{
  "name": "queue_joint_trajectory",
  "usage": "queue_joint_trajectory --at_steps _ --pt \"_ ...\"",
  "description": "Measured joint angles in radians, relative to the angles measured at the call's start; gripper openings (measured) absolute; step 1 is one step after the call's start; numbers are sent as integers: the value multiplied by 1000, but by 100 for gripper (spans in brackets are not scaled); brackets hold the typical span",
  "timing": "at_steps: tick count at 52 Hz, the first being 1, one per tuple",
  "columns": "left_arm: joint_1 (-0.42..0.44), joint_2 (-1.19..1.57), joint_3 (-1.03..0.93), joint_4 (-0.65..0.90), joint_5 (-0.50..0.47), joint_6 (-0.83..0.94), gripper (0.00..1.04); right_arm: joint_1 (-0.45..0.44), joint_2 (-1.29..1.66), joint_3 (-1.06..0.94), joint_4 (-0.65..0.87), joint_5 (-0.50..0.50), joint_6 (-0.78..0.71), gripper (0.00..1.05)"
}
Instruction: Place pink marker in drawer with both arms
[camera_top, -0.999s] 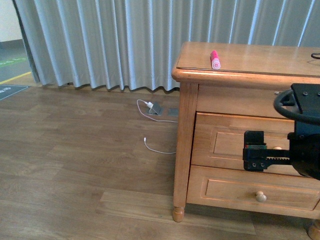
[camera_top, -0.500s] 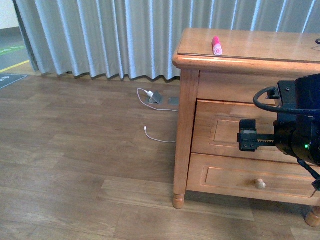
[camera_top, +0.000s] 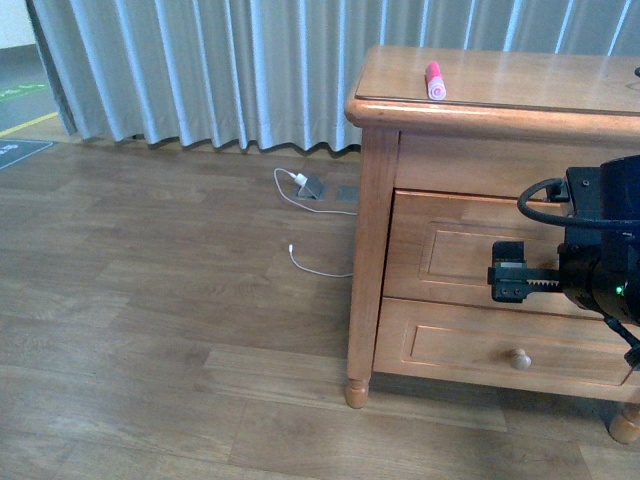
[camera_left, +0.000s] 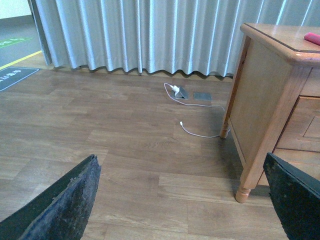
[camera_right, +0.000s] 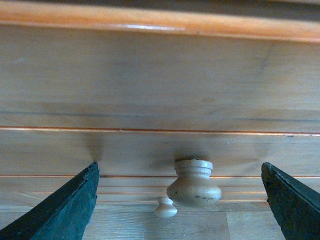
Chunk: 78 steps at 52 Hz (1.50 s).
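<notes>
1. The dresser (camera_top: 372, 250) is honey-coloured wood under a glossy varnish; its top edge catches the light.
2. The drawer (camera_top: 450, 255) front is the same smooth, varnished wood, with the grain showing.
3. Its knob (camera_right: 194, 182) is pale, matt and lightly scuffed.
4. The pink marker (camera_top: 435, 81) looks like smooth plastic.
5. The right arm (camera_top: 600, 260) is matt black.
6. The left gripper (camera_left: 185, 200) has dark fingers (camera_left: 70, 205) with a rough, grainy surface.
7. The curtain (camera_top: 200, 70), upper left, is matt grey cloth.
8. The floor (camera_top: 150, 300) is wood-grain planks with a dull sheen.
</notes>
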Motion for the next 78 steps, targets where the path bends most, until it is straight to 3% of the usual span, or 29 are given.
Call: queue_joint_trajectory --at_steps 18,42,62,78 --pt "0 0 0 0 0 0 99 0 5 0 13 -3 -15 94" --pt "0 0 0 0 0 0 99 -2 10 4 -4 -3 -33 26" --pt "0 0 0 0 0 0 99 -3 -24 -52 -10 -41 -35 23" --pt "0 0 0 0 0 0 99 10 -207 -360 70 -116 24 23"
